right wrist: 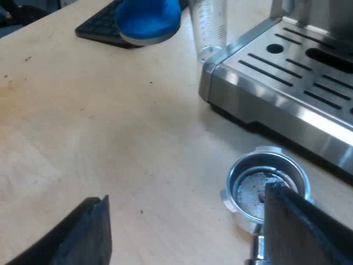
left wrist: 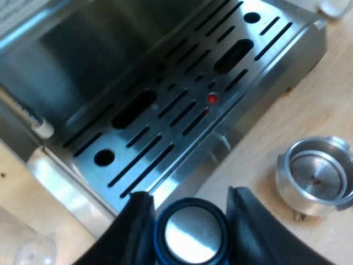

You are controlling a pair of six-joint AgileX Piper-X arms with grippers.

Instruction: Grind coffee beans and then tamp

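Left jaws closed on the blue tamper [left wrist: 191, 232], pointing down — right jaws spread wide apart, holding nothing.

There is one espresso machine [left wrist: 165, 110] and one metal holder [left wrist: 317, 175]. There is one blue tamper [right wrist: 148, 19] and one measuring glass [right wrist: 209, 27]

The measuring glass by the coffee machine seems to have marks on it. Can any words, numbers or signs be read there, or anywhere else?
Measuring glass: printed scale marks, too blurred to read.
Espresso machine's drip tray: no writing, only a small red dot among the slots.
Blue tamper held in the left gripper: no writing shows.
So nothing here can be read.
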